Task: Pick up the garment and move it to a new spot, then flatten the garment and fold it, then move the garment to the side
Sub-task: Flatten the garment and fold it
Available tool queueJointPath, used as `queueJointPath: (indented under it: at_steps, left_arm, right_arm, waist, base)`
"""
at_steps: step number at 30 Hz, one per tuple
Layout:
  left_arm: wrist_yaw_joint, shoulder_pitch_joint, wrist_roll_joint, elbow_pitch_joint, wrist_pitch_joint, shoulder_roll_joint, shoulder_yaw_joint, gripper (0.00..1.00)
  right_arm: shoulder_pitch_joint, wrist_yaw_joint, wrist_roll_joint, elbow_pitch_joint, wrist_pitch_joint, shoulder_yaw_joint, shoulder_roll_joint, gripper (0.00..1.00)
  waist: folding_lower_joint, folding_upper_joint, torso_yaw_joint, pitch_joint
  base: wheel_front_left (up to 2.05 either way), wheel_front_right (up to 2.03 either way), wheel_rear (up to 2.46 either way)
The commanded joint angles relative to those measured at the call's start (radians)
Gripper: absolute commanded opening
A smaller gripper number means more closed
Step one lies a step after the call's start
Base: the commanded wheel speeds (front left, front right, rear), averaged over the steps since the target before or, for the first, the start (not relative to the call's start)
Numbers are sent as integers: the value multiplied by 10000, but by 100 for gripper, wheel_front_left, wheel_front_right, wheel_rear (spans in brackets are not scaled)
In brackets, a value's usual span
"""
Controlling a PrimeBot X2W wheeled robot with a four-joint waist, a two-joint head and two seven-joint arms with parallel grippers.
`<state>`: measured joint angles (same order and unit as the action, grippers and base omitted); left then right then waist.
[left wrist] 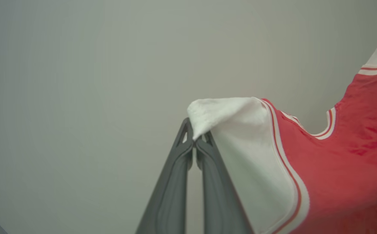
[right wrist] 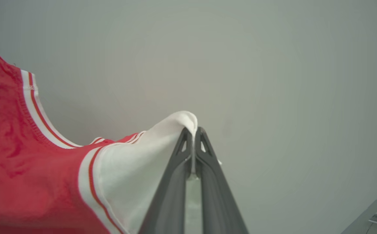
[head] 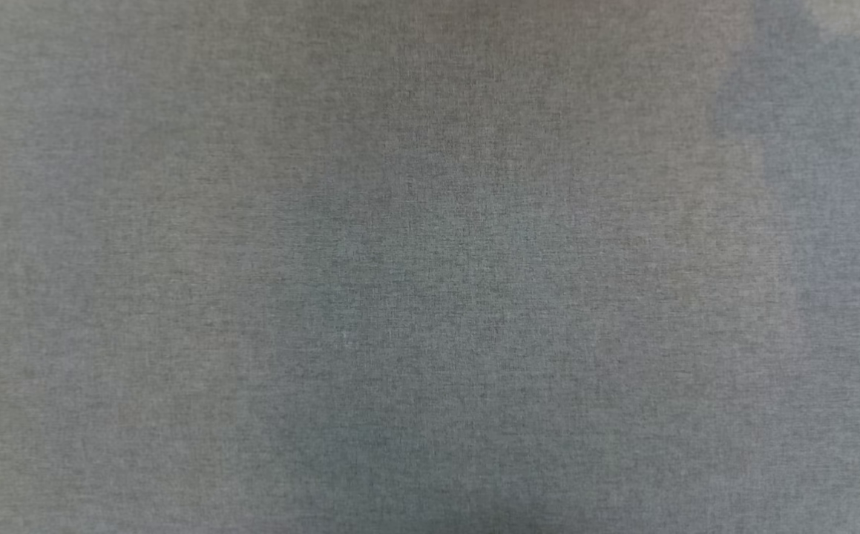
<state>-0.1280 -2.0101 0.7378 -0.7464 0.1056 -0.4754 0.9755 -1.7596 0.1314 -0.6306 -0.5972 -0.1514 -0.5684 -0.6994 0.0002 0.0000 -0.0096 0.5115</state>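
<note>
Grey-black tapered fingers of the left claw are seen pressed together at their tips, pinched on the corner of a white short sleeve. That sleeve belongs to a red jersey-style garment with red-and-white striped trim, which is held aloft and hangs away to the right in the left wrist view. In the right wrist view the right claw is likewise clamped on the other white sleeve, with the red body stretching off to the left. Between the two grips the striped neckline is slung in a shallow curve. Behind the cloth a plain pale wall or ceiling is seen.

The carrying step is judged to be in hand: the garment is lifted by both sleeves and not yet laid down. The next move is judged to call for an even lowering of both claws, kept apart so that the cloth lands spread and not bunched.

The chest and lower hem are cut off at the frame edges. In the head view a grey woven surface with soft shadows is blurred. Whether it is the counter's covering cannot be told, nor can the garment's height above any surface.
</note>
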Motion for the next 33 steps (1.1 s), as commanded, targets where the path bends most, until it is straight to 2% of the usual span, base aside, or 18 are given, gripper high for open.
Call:
queueJointPath:
  at_steps: [1,8,13,16,27,33]
  left_arm:
    - [-23,-10,117,-98,129,-97,-3,0]
    - [-25,1074,493,-205,455,-292,265,0]
    - [-25,2247,892,-197,812,-459,415,0]
    - [59,3072,1083,-283,1092,-338,427,0]
    - [237,7157,1697,-106,1551,-374,207,0]
    - [382,9949,1824,656,1559,-475,-327,0]
  right_arm:
    - [-216,-7,-79,-218,162,-193,124,0]
    - [172,-7,-678,-1061,848,-1216,469,0]
    - [1140,-7,-1252,-1405,1358,-1984,754,0]
    - [1868,-7,-1632,-1463,1652,-2385,892,0]
    - [5272,-7,-2834,-979,2811,-3732,779,0]
    - [7334,-7,-3301,-443,3047,-4367,337,0]
  waist:
    - [-2,0,-90,388]
    - [-2,0,-127,728]
    - [-2,0,-130,598]
    - [-2,0,-92,366]
    - [-2,0,72,-1342]
    - [-2,0,205,-2385]
  base:
    - [0,0,0]
    - [0,0,0]
    - [0,0,0]
    - [0,0,0]
    - [0,0,0]
    - [0,0,0]
